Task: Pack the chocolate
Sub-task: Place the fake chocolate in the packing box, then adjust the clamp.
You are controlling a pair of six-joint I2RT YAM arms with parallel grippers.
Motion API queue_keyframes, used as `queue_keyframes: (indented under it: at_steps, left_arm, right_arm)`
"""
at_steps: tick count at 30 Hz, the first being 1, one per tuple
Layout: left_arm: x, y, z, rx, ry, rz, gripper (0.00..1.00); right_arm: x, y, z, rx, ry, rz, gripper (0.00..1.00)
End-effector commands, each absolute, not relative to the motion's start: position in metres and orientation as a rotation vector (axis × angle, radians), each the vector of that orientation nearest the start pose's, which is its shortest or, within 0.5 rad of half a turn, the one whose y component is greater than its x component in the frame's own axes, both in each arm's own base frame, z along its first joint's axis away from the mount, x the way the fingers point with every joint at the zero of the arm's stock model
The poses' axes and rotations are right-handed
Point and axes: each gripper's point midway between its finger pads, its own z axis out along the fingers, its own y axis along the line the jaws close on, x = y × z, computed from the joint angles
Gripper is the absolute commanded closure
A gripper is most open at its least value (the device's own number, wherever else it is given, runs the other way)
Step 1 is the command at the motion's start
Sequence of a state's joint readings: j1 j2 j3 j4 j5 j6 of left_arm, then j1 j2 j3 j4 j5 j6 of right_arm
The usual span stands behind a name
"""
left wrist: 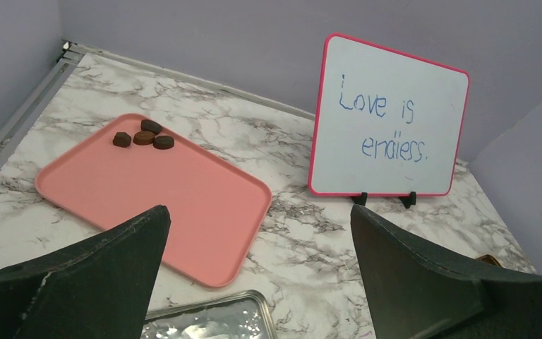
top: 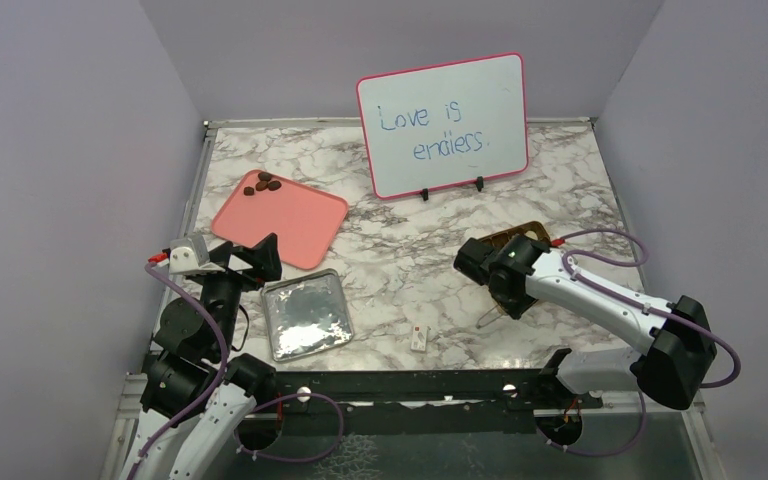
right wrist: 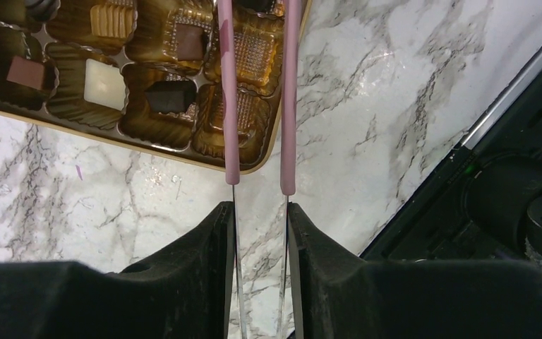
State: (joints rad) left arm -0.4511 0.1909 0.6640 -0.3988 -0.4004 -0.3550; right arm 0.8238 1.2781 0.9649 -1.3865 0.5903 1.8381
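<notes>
The left gripper [left wrist: 257, 219] stands wide open and holds nothing, near the flat pink plastic tray [left wrist: 183, 198]. 4 small brown chocolate pieces [left wrist: 143, 137] lie in its far corner. The right gripper [right wrist: 260, 208], jaws narrow, pinches thin metal tongs [right wrist: 229, 106] with pink tips over the gold moulded box tray [right wrist: 208, 134], whose cups hold more pieces.

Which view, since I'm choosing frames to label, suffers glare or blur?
Top external: the silver tray throws bright glare, the light otherwise even. Left wrist: the chocolate is sharp, the left gripper's fingers dark and soft. Right wrist: highlights glint on the gold box, the right gripper's fingers featureless black, flanking the tongs.
</notes>
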Motion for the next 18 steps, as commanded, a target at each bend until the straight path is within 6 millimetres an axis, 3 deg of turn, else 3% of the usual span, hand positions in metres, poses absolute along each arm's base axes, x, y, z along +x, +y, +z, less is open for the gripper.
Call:
queue_keyframes:
  at_steps: [1, 11, 14, 18]
  left_arm:
    - [0.198, -0.037, 0.315, -0.243, 1.481, -0.363, 0.01]
    - [0.203, -0.041, 0.309, -0.237, 1.509, -0.365, 0.01]
    - [0.206, -0.044, 0.305, -0.232, 1.527, -0.366, 0.01]
    - [0.21, -0.048, 0.301, -0.221, 1.551, -0.369, 0.01]
  right_arm:
    - [0.177, 0.081, 0.12, 1.121, 2.251, -0.352, 0.66]
    - [0.205, 0.097, 0.144, 0.82, 2.294, -0.26, 0.66]
    - [0.219, 0.113, 0.155, 0.638, 2.311, -0.155, 0.66]
    - [0.237, 0.154, 0.168, 0.278, 2.302, 0.111, 0.66]
